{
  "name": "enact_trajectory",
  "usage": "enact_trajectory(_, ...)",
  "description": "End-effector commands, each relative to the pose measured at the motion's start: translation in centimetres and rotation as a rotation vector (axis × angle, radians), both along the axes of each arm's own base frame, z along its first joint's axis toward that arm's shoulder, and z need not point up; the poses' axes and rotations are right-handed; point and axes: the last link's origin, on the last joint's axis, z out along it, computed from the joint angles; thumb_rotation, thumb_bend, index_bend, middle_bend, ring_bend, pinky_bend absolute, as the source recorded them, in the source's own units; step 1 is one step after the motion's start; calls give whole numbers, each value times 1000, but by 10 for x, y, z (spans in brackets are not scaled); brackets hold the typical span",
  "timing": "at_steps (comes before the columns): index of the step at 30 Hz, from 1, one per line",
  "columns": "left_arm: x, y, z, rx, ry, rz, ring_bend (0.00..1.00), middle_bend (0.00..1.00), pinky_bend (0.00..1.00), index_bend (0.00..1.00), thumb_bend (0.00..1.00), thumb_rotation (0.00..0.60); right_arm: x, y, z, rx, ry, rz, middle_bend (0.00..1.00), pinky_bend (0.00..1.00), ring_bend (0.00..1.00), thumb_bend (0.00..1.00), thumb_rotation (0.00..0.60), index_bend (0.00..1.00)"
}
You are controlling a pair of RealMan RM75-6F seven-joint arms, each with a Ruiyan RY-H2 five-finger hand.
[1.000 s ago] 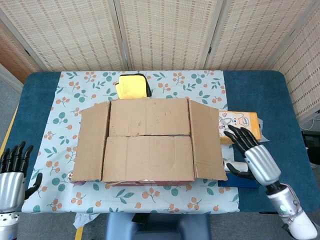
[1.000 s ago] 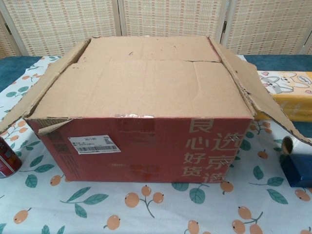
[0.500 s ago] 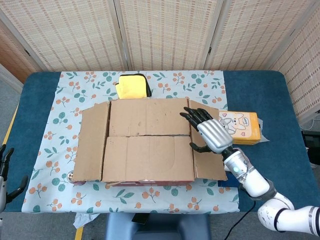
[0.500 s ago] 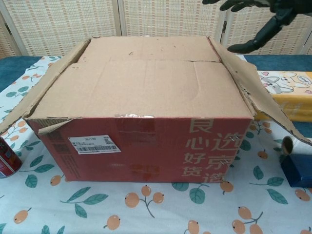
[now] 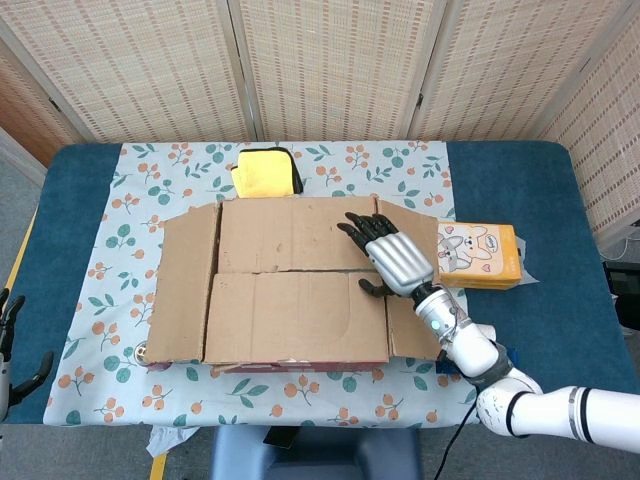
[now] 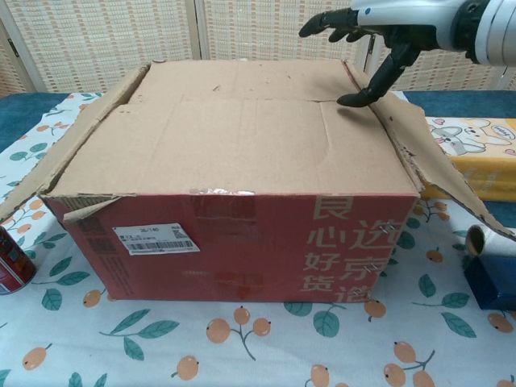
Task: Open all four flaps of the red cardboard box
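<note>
The red cardboard box (image 6: 234, 234) stands in the middle of the table, its brown top (image 5: 295, 290) facing the head view. Its left side flap (image 5: 185, 280) and right side flap (image 5: 412, 300) are folded outward. The far flap (image 5: 298, 233) and near flap (image 5: 295, 316) lie flat, closing the top. My right hand (image 5: 385, 255) hovers open over the right end of the seam between them, fingers spread, thumb tip (image 6: 355, 99) down near the cardboard. The right hand (image 6: 379, 24) shows above the box's far right corner. My left hand (image 5: 8, 345) shows only at the left edge, low beside the table.
A yellow pouch (image 5: 265, 172) lies behind the box. A yellow tissue pack (image 5: 480, 255) sits right of it. A blue object with a cardboard tube (image 6: 488, 270) stands at the front right. A red can (image 6: 12, 260) stands at the front left on the floral cloth (image 5: 140, 180).
My right hand came down from the table's right side and moved left over the box top, onto the seam's right end. The left hand moved further out at the left edge.
</note>
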Motion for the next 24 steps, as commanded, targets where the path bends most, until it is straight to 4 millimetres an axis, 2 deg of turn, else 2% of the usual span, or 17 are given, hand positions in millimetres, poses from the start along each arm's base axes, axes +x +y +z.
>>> enact_trajectory(1,-1,1,0,-3,0,3,0,15,34,0,392,600,-2,-4,-6,-1,17,-13,0,0,0,385,600,0)
enact_trajectory(14,-2,3,3,-3,-13,1,0,15,33,0,392,600,1,-12,-22,-2,44,-18,0,0,0,385,600,0)
enact_trajectory(24,-2,3,5,5,-26,-4,0,15,34,0,392,600,0,-29,-31,-44,55,-21,0,0,0,385,600,0)
